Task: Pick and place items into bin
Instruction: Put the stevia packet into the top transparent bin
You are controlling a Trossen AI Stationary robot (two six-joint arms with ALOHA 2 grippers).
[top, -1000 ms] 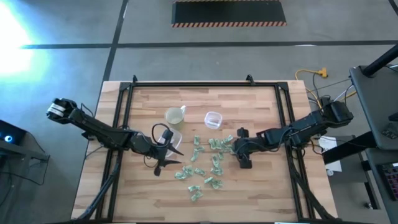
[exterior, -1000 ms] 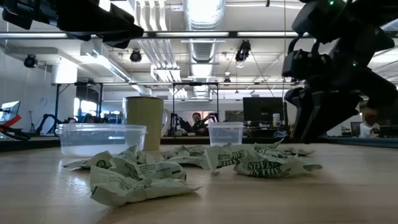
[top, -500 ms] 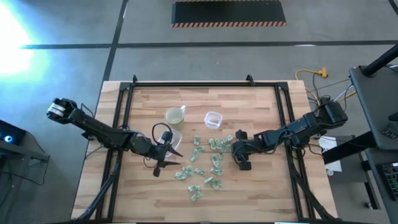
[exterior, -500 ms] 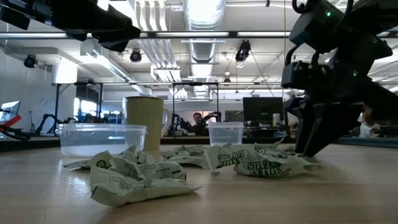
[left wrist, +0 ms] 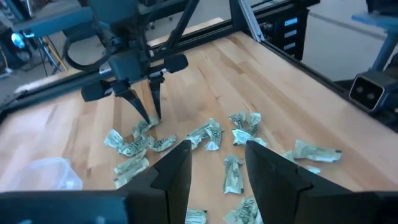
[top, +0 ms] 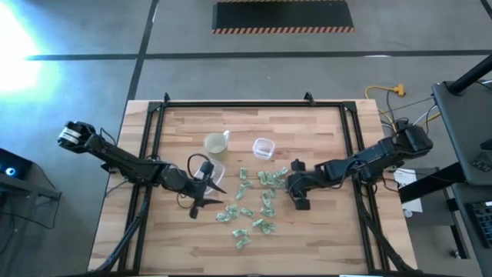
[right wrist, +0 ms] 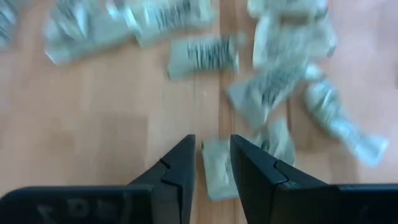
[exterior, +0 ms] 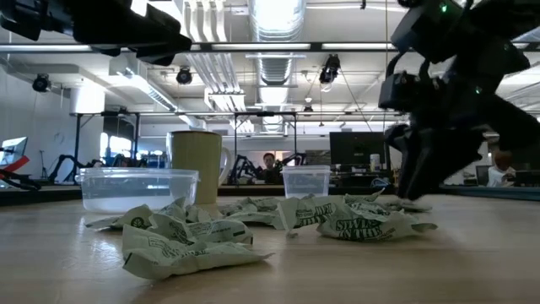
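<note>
Right gripper (right wrist: pixel 211 163) low over scattered items (top: pixel 261 201), fingers narrowly parted, one wrapped piece (right wrist: pixel 216 168) between tips. Likely light, crinkly, soft: pinch mid-body. Left gripper (left wrist: pixel 217 165) waits open.

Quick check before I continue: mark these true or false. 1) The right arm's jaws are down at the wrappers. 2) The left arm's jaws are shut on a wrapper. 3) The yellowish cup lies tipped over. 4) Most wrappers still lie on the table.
1) True: the right gripper is low at the right edge of the wrappers, a wrapper between its jaws.
2) False: the left gripper has its jaws open and empty, above the table.
3) False: the cup stands upright.
4) True: they lie scattered on the wood; the small clear tub looks empty.
</note>
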